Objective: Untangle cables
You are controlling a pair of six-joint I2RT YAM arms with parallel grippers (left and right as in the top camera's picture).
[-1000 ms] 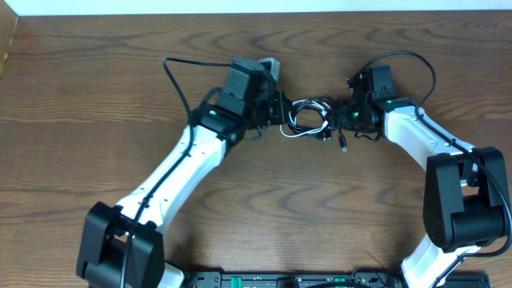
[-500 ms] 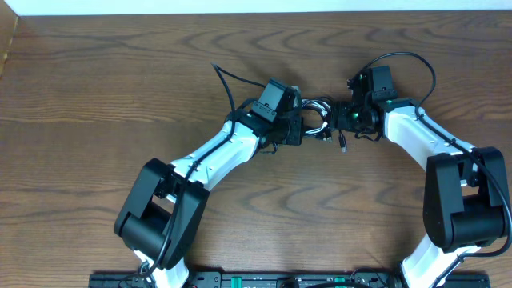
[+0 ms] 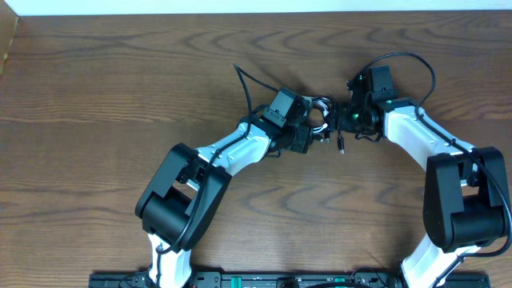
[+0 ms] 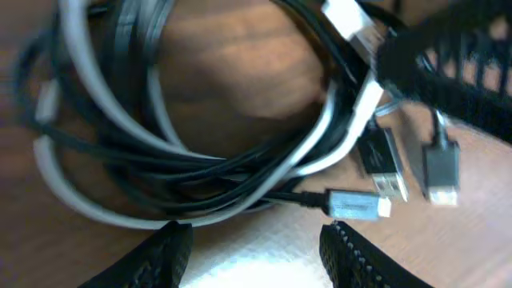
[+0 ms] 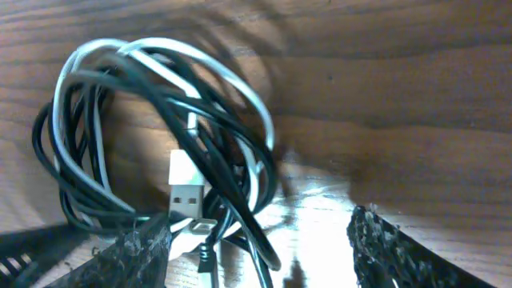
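Tangled coil of black cable [image 4: 200, 172] and white cable [image 4: 352, 120] on the wooden table [image 3: 96, 96] between both arms, left gripper [image 4: 256, 236] spread wide just short of the coil, right gripper [image 5: 258, 228] wide open, holding neither cable, white USB plug [image 5: 186, 192] beside its finger

**Operator:** Report any readable text, label, brand or number in any view.

**Technician:** None is legible. Cables [image 5: 160, 136]: plain black and white jackets. White plug [image 5: 186, 190]: bare metal shell, no print discernible. Silver plug [image 4: 356, 206]: blurred, cannot tell. Arm housings [image 3: 408, 132] in the overhead view: too small to read.
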